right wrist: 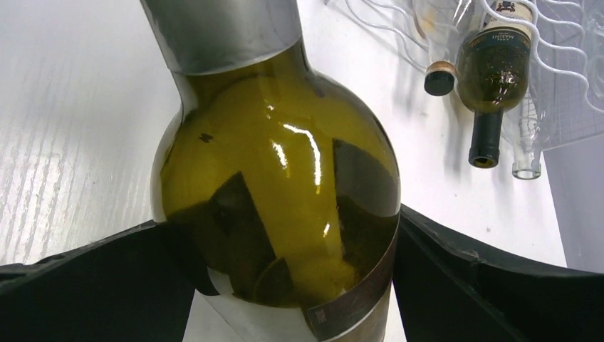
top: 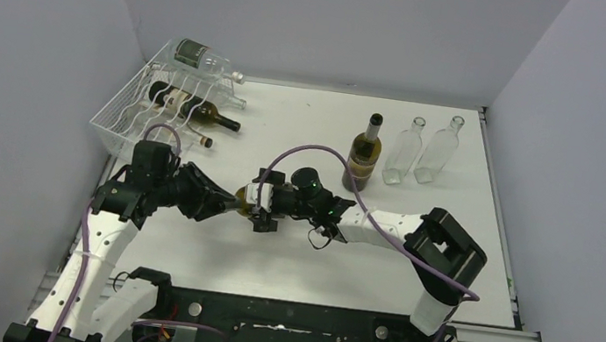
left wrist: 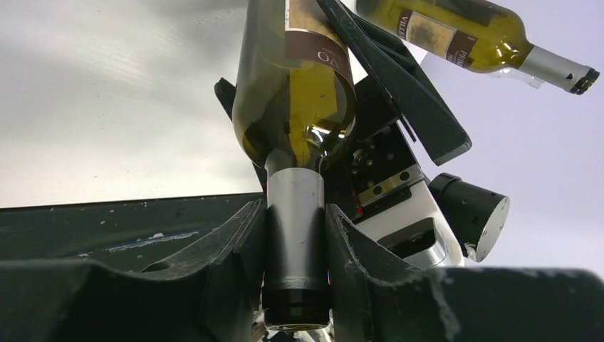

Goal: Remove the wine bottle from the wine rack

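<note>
From above, note the wine bottle (top: 241, 201) bridging left gripper (top: 227, 203) and right gripper (top: 265, 213), off the wine rack (top: 126, 114) behind the left one. At the left wrist, see fingers (left wrist: 235, 249) pinched shut on its foil neck; at the right, fingers (right wrist: 92, 285) closing around its body, so free one grip only after testing the other.

Overhead; wrist close-ups (shared wine bottle (left wrist: 292, 107))

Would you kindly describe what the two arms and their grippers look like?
Both arms have white links with black joints: the left arm, the right arm. Purple cables trail along each. The left gripper and right gripper have black, wedge-shaped fingers.
</note>
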Tool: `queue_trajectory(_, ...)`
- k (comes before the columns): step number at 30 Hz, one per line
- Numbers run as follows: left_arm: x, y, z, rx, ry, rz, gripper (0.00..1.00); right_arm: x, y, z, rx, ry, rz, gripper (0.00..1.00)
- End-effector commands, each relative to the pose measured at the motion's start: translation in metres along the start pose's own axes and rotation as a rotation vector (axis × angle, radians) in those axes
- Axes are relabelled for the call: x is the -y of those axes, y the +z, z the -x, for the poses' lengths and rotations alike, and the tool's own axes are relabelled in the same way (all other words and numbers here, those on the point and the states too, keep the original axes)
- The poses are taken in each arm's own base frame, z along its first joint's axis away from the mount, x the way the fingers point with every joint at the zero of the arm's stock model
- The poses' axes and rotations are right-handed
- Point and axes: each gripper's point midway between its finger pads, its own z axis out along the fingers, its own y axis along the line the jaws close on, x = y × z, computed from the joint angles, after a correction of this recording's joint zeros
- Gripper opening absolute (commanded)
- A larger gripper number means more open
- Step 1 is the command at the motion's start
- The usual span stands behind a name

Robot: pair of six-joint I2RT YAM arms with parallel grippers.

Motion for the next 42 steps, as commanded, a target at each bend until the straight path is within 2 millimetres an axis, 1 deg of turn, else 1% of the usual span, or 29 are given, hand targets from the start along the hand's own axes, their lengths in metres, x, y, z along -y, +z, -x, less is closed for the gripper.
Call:
queue_trajectory(1,0.039,-0.015,-0.008,-0.027,0.111,-0.174,0.0,0.022,-0.002,0.029,0.066,-0.079,-0.07,0.86)
queue_trajectory(2,0.038,-0.015,-0.007,-0.025,0.114,-0.174,0.03,0.022,-0.004,0.031,0.072,-0.08,-0.077,0.84)
queue_trajectory(3,0.038,-0.014,-0.007,-0.027,0.115,-0.177,0.11,0.022,-0.006,0.032,0.081,-0.075,-0.083,0.8)
queue_trajectory(5,0.039,-0.012,-0.008,-0.038,0.119,-0.189,0.31,0.022,-0.012,0.038,0.106,-0.057,-0.101,0.7)
queue_trajectory(6,0.039,-0.011,-0.009,-0.046,0.118,-0.195,0.4,0.023,-0.015,0.041,0.118,-0.051,-0.114,0.66)
queue_trajectory(7,0.039,-0.01,-0.009,-0.051,0.119,-0.2,0.48,0.024,-0.019,0.044,0.131,-0.038,-0.132,0.64)
queue_trajectory(9,0.041,-0.009,-0.009,-0.055,0.126,-0.21,0.61,0.028,-0.027,0.052,0.169,-0.02,-0.175,0.59)
queue_trajectory(10,0.043,-0.01,-0.008,-0.05,0.134,-0.213,0.64,0.026,-0.031,0.052,0.177,-0.005,-0.186,0.56)
queue_trajectory(11,0.045,-0.011,-0.006,-0.039,0.146,-0.215,0.72,0.026,-0.035,0.053,0.184,0.012,-0.197,0.55)
queue_trajectory(12,0.047,-0.012,-0.004,-0.021,0.16,-0.213,0.75,0.025,-0.039,0.055,0.196,0.025,-0.21,0.52)
queue_trajectory(15,0.055,-0.02,0.008,0.061,0.212,-0.208,0.77,0.023,-0.054,0.056,0.21,0.106,-0.25,0.47)
queue_trajectory(16,0.06,-0.025,0.013,0.102,0.245,-0.211,0.78,0.022,-0.059,0.056,0.204,0.138,-0.26,0.47)
queue_trajectory(18,0.063,-0.032,0.023,0.179,0.282,-0.2,0.79,0.018,-0.069,0.056,0.192,0.198,-0.268,0.46)
queue_trajectory(20,0.066,-0.038,0.031,0.238,0.31,-0.197,0.81,0.014,-0.085,0.062,0.208,0.257,-0.285,0.46)
queue_trajectory(21,0.068,-0.04,0.033,0.258,0.322,-0.199,0.81,0.01,-0.09,0.058,0.205,0.293,-0.295,0.46)
queue_trajectory(22,0.069,-0.041,0.036,0.276,0.327,-0.198,0.81,0.009,-0.098,0.058,0.207,0.331,-0.32,0.45)
queue_trajectory(23,0.071,-0.042,0.038,0.289,0.332,-0.201,0.81,0.011,-0.11,0.062,0.223,0.365,-0.353,0.45)
queue_trajectory(24,0.072,-0.043,0.04,0.297,0.334,-0.204,0.81,0.011,-0.119,0.058,0.214,0.406,-0.39,0.45)
queue_trajectory(25,0.073,-0.042,0.041,0.301,0.335,-0.208,0.81,0.016,-0.13,0.052,0.193,0.45,-0.454,0.45)
queue_trajectory(28,0.073,-0.039,0.043,0.303,0.332,-0.213,0.81,0.019,-0.16,0.031,0.125,0.568,-0.598,0.44)
queue_trajectory(29,0.071,-0.037,0.043,0.3,0.327,-0.214,0.81,0.015,-0.17,0.017,0.082,0.603,-0.646,0.43)
queue_trajectory(30,0.07,-0.036,0.042,0.297,0.32,-0.216,0.81,0.017,-0.18,0.013,0.074,0.623,-0.694,0.42)
queue_trajectory(31,0.069,-0.034,0.042,0.295,0.315,-0.22,0.81,0.012,-0.189,0.0,0.035,0.646,-0.731,0.41)
queue_trajectory(33,0.067,-0.032,0.04,0.287,0.302,-0.233,0.81,0.012,-0.211,-0.016,-0.011,0.69,-0.828,0.4)
queue_trajectory(37,0.067,-0.027,0.037,0.266,0.277,-0.261,0.81,0.017,-0.252,-0.031,-0.006,0.748,-0.97,0.37)
queue_trajectory(42,0.067,-0.026,0.037,0.259,0.272,-0.266,0.81,0.035,-0.305,-0.054,0.004,0.83,-1.181,0.36)
